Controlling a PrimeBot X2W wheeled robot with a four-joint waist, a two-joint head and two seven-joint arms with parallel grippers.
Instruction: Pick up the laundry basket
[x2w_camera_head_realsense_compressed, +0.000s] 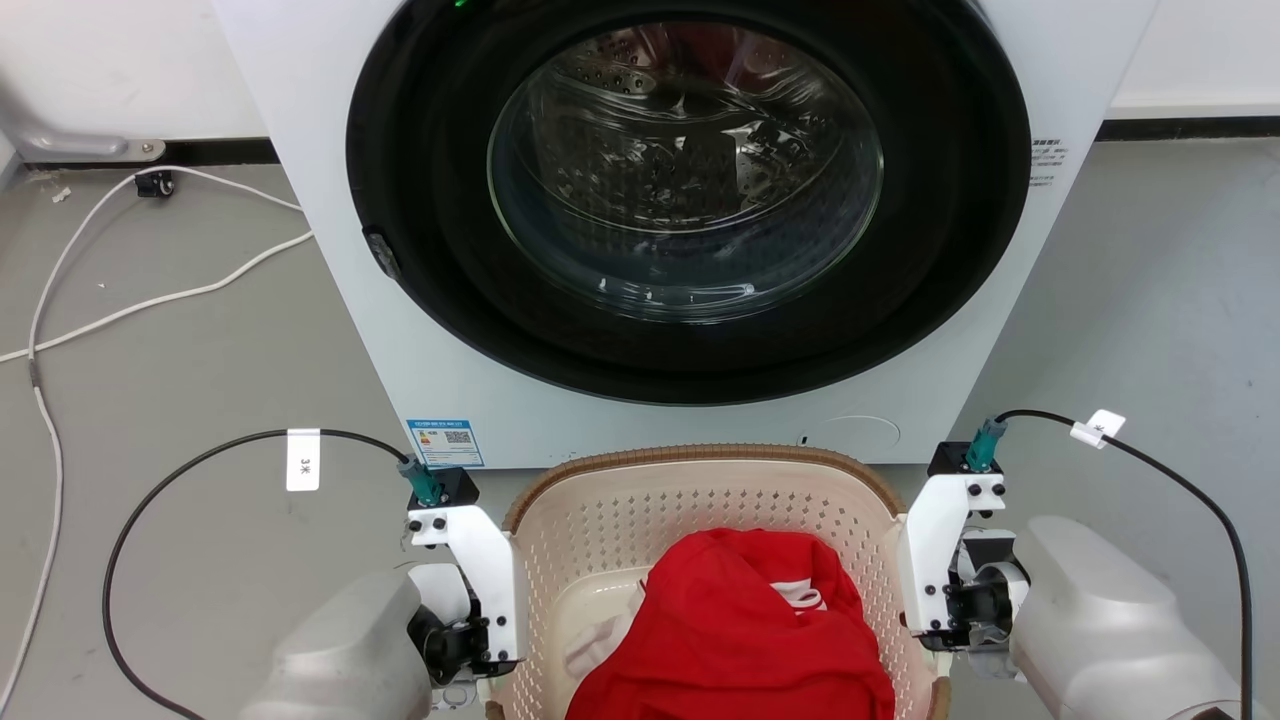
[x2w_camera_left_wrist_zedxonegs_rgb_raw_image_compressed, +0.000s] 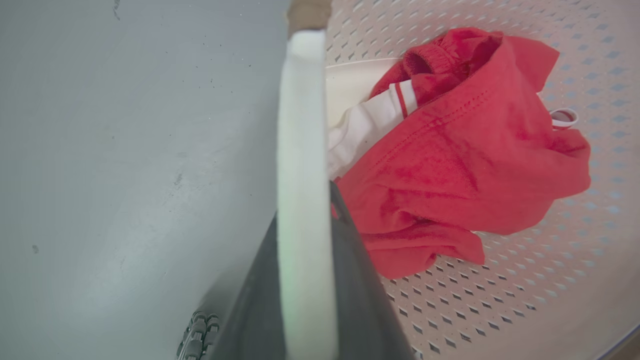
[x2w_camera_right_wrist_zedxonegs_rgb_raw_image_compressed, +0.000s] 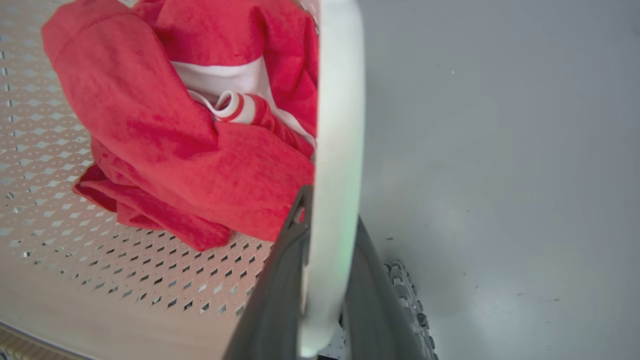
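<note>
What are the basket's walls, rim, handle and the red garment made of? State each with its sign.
Laundry basket walls: cream moulded plastic, matt; regular rows of holes.
Rim: brown, woven-look, probably moulded plastic too.
Handle: smooth white plastic, slight sheen.
Red garment: soft knit fabric, possibly cotton; stitched hems, limp folds.

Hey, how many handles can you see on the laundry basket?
2. The left handle is clamped in the left gripper, the right handle in the right gripper, on opposite sides of the basket. None seems hidden.

Laundry basket (x2w_camera_head_realsense_compressed: 700, 500) before washing machine (x2w_camera_head_realsense_compressed: 686, 190)
</note>
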